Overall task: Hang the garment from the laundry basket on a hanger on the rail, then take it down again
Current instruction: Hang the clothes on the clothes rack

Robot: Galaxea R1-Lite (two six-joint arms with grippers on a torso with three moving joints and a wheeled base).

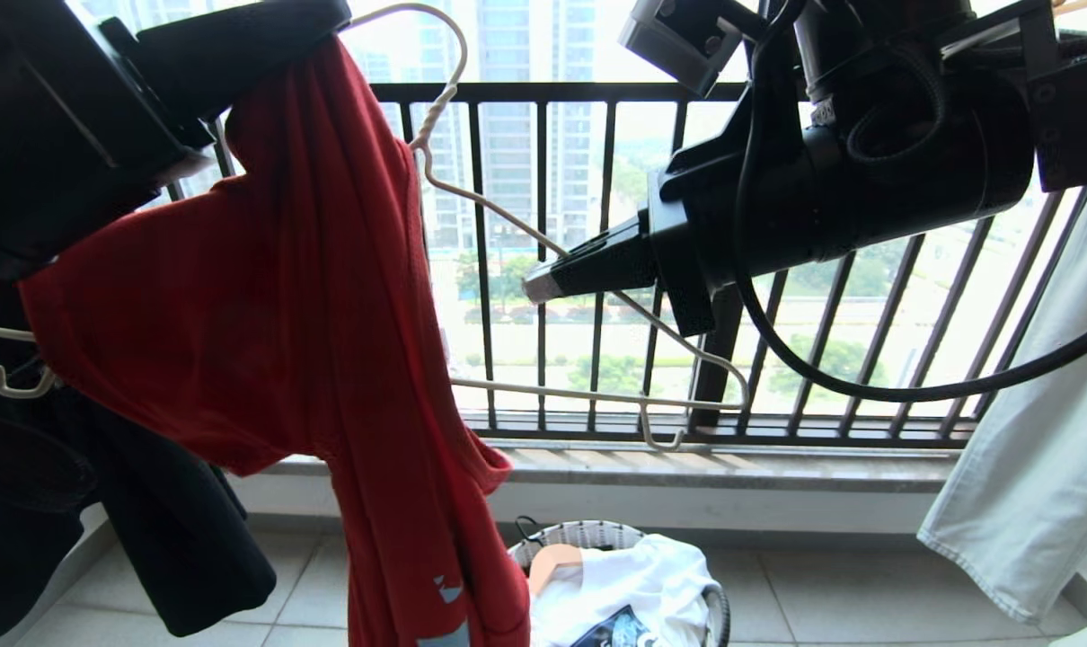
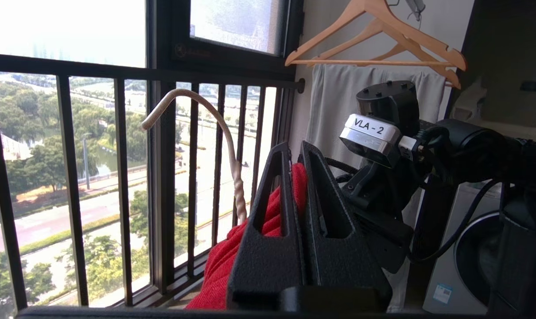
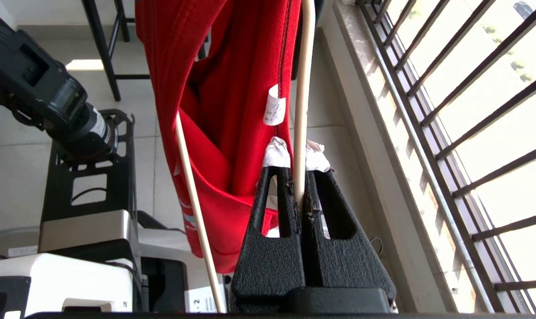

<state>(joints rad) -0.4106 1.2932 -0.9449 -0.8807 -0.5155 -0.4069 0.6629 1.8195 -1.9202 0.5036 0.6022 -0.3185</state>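
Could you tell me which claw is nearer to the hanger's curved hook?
Left. The left claw pinches the red garment just beside the hook; the right claw grips the hanger farther down its sloping arm.

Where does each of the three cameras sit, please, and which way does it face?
Head view: on the robot's head, facing the balcony railing; both arms show, the left end effector gripping the red T-shirt, the right end effector on the cream wire hanger.
Left wrist view: behind the left end effector, facing the railing and the right arm.
Right wrist view: behind the right end effector, looking down at the floor and the left arm.
Shared: all three show the T-shirt and hanger.
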